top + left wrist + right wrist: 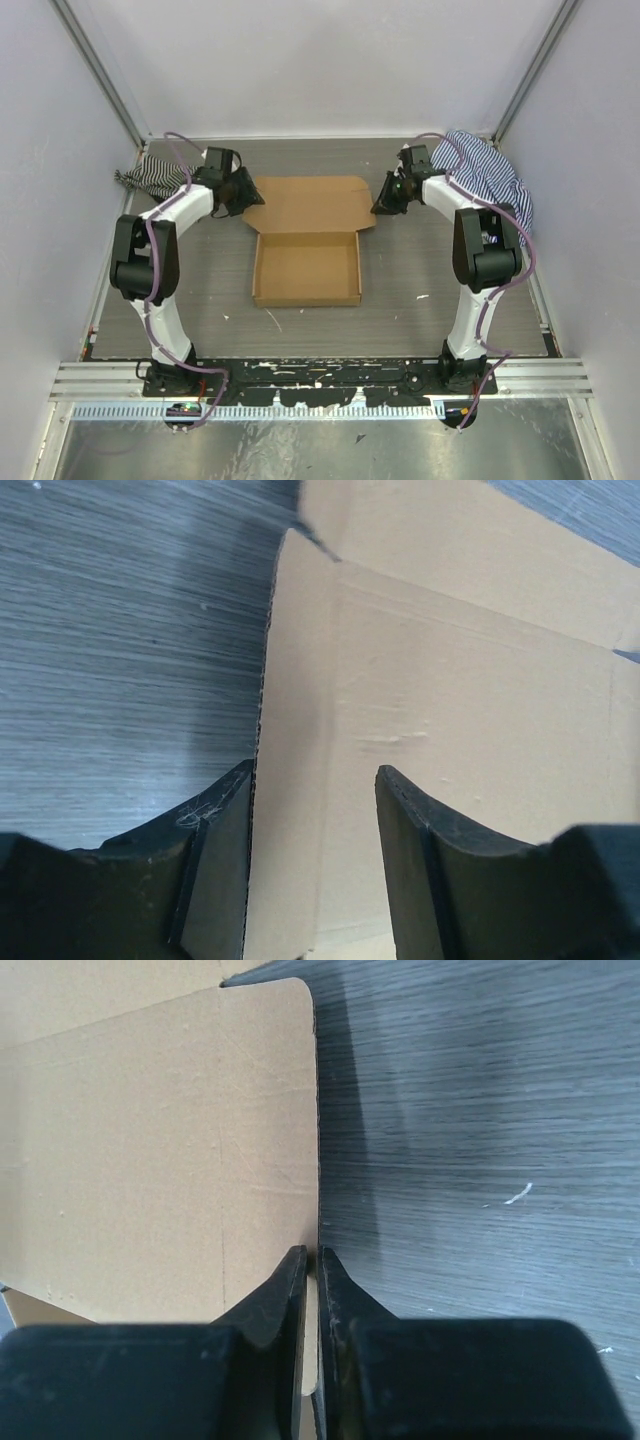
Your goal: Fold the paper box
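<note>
The paper box (305, 268), plain brown cardboard, lies mid-table as a shallow tray with its lid panel (310, 203) spread flat behind it. My left gripper (243, 196) is at the lid's left edge. In the left wrist view it (316, 770) stands open, straddling a raised side flap (290, 810); the left finger (215, 850) lies against the flap's edge and the other is apart from it. My right gripper (386, 196) is at the lid's right edge. The right wrist view shows it (312, 1252) shut on the rim of the right flap (150, 1150).
A striped cloth (150, 176) lies bunched at the back left corner, and another (490, 170) at the back right, behind the right arm. White walls close in three sides. Small white scraps (518, 1195) dot the grey tabletop (430, 270).
</note>
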Motion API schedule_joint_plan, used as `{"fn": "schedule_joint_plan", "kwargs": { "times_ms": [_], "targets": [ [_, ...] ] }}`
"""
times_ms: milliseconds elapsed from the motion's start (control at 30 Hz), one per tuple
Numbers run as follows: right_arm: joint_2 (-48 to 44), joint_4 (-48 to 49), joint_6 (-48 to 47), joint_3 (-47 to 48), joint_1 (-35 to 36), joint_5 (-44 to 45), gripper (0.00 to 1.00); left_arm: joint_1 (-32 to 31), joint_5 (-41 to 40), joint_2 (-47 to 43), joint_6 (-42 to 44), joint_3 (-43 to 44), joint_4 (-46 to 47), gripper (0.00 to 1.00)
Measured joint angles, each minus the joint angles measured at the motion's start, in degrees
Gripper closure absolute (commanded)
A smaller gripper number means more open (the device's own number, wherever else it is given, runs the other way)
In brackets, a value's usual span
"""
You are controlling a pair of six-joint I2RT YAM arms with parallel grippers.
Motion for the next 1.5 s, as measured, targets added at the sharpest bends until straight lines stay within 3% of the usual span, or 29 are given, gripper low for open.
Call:
{"fn": "schedule_joint_plan", "kwargs": {
  "times_ms": [267,1033,1300,1500],
  "targets": [
    [-1.1,-2.8,-3.1,4.0,5.5,4.1,0.88,-5.6,-4.8,-3.7,3.5,0.0,-1.1,0.44],
    [0.1,-9.6,-8.2,11.1,18.4,17.9,0.85,-7.9,-7.1,-3.6,4.7,-1.2,-1.6,0.44],
    [3.1,-10.4,-8.8,12.8,21.4,20.3,0.6,-9.2,-7.8,-3.5,4.9,-1.9,-1.5,0.44],
    [4.8,-12.5,-8.9,12.8,23.6,20.8,0.56,-10.3,-7.5,-2.8,4.8,-3.7,-2.2,0.44]
  ]
}}
